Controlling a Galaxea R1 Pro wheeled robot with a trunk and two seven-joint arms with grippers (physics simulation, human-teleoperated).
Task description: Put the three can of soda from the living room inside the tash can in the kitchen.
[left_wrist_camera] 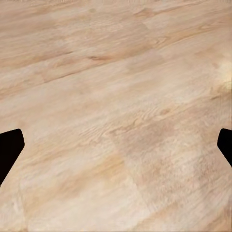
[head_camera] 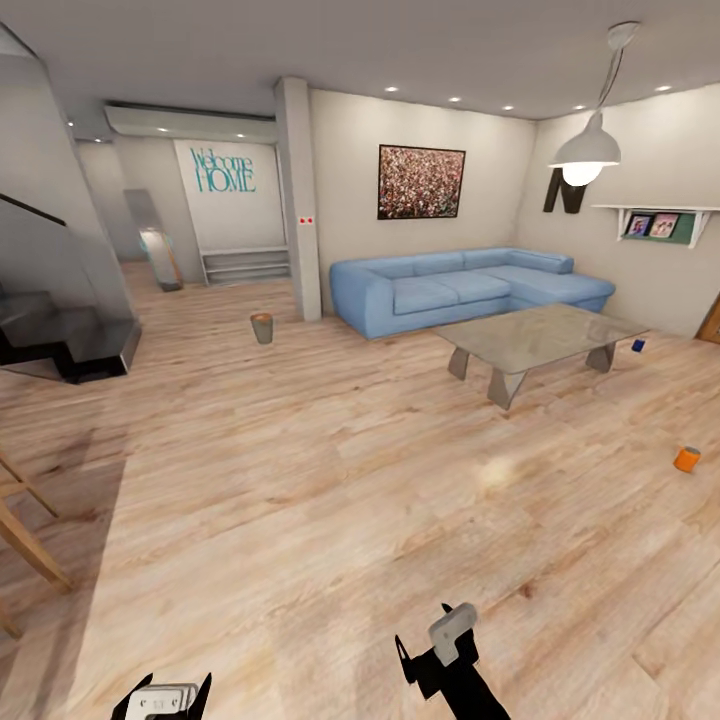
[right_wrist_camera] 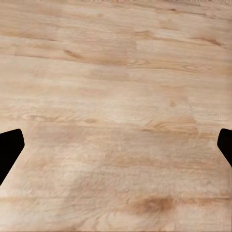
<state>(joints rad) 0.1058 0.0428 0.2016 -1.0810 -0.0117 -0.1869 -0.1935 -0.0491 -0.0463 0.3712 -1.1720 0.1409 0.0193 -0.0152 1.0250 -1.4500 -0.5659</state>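
- Both sets of fingers, left gripper (head_camera: 165,700) and right gripper (head_camera: 440,650), spread apart, nothing between them, just floor (left_wrist_camera: 116,96).
- Orange can (head_camera: 686,459) on floor, well ahead and right of right fingers; blue can (head_camera: 638,345) farther, beside the glass worktop (head_camera: 540,335).
- Trash can (head_camera: 262,328) far ahead of left fingers.
- Imo we drive to orange first, approach square, lower trunk before reaching.

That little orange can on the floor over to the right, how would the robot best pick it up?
Probably around the middle of its round side. The orange can stands upright on bare wood floor, nothing touching it, so an open hand could come in level from the robot's side. Finer detail is too small to tell.
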